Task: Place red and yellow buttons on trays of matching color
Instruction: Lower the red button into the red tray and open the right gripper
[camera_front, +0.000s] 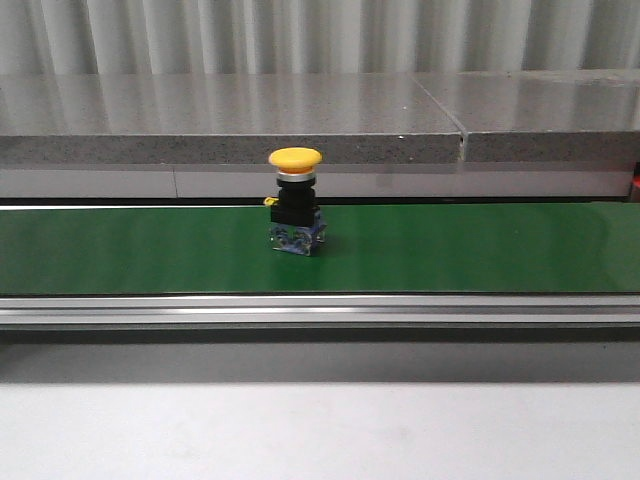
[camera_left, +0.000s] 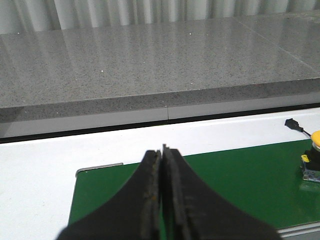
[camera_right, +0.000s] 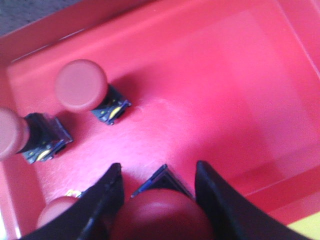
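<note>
Grey stone ledge and pale corrugated wall run behind a long green belt (camera_front: 480, 250), and on that belt stands one yellow button (camera_front: 295, 200), upright, alone, about mid-way along in the front view. No tray shows in that view, and neither arm does.

Over on the right wrist view the story is further on. A red tray (camera_right: 240, 80) fills the picture, and three red buttons already sit in it: one upright (camera_right: 81, 85), one at the tray's edge (camera_right: 12, 135), and a third half hidden beside a finger (camera_right: 57, 212). The right gripper (camera_right: 160, 200) hangs over the tray floor with a fourth red button (camera_right: 162, 215) between its spread fingers; whether the pads press the cap or have let go I cannot tell, since the view is blurred and the contact is cut off.

The left gripper (camera_left: 162, 200) is clenched on nothing, fingers pressed together, poised above the near end of the belt, well apart from the yellow button, which peeks in at the far edge of its view.

So I judge the red side mostly done, with this fourth button being set down. The yellow side looks unstarted: that button waits on the belt, and no yellow tray is plainly in sight.
</note>
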